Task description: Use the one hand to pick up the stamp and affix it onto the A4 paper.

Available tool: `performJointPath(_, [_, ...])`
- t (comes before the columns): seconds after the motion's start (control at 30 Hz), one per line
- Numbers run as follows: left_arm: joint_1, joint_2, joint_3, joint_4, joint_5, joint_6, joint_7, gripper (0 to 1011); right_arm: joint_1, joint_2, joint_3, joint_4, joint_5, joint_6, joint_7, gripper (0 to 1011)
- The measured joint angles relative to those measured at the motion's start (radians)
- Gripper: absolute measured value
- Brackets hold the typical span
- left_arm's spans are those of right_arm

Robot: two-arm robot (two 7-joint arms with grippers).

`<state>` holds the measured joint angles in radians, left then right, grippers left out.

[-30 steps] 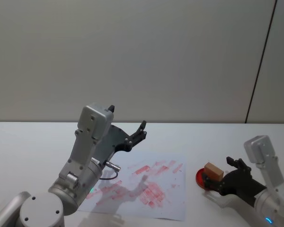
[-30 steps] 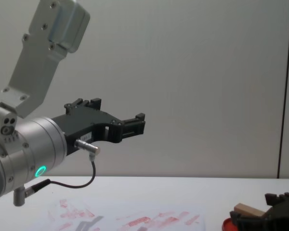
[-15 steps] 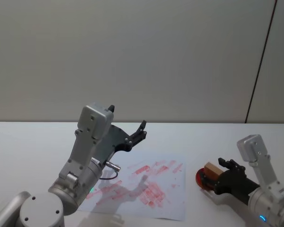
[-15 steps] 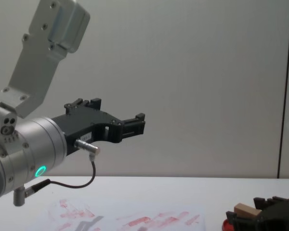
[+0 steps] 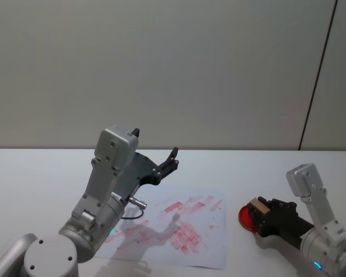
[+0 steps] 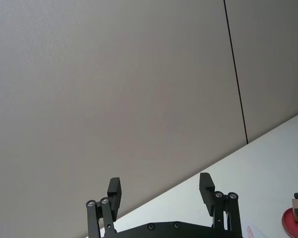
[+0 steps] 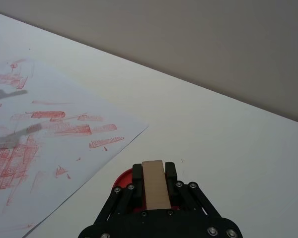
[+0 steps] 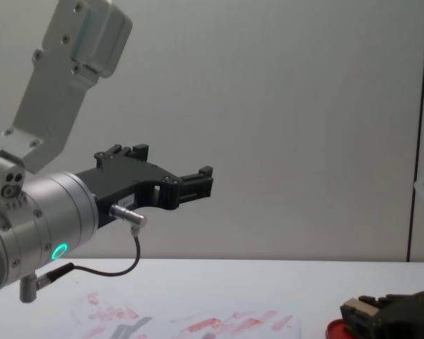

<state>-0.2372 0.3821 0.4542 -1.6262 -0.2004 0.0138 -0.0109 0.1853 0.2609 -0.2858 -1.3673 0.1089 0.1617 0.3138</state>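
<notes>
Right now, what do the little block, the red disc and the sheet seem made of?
The stamp, clamped in the right tool, looks like bare matte wood: tan, unpainted. The red disc looks like smooth plastic, though that is uncertain. The sheet looks like thin white matte paper, lying flat with red smears.

My right gripper [image 7: 154, 171] covers most of the ink pad [image 7: 121, 178]; a red sliver shows at its side. The stamp [image 7: 155, 184] presents its top face alone (inked face underneath, unseen), and contact with the pad cannot be confirmed. In the chest view the lower edge cuts off the A4 paper [image 8: 219, 323] and the pad. My left arm [image 5: 106, 190] hides the paper's near left corner.
</notes>
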Motion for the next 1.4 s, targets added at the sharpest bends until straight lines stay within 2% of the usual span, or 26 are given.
performJointPath(0.17, [0.000,0.000,0.000,0.000,0.000,0.000,0.000,1002,0.001,-0.001,0.000,0.002,0.000,0.000,0.001,218])
performJointPath(0.4, [0.000,0.000,0.000,0.000,0.000,0.000,0.000,1002,0.001,-0.001,-0.001,-0.005,0.008,-0.005,0.006,219])
performJointPath(0.67, [0.000,0.000,0.000,0.000,0.000,0.000,0.000,1003,0.001,-0.009,-0.005,-0.044,0.046,-0.013,0.029,219])
performJointPath(0.97, [0.000,0.000,0.000,0.000,0.000,0.000,0.000,1002,0.011,-0.033,-0.028,-0.093,0.091,0.000,0.097,219])
performJointPath(1.17, [0.000,0.000,0.000,0.000,0.000,0.000,0.000,1003,0.016,-0.046,-0.046,-0.104,0.088,0.033,0.132,219])
performJointPath(1.4, [0.000,0.000,0.000,0.000,0.000,0.000,0.000,1002,0.021,-0.059,-0.073,-0.092,0.046,0.077,0.165,219])
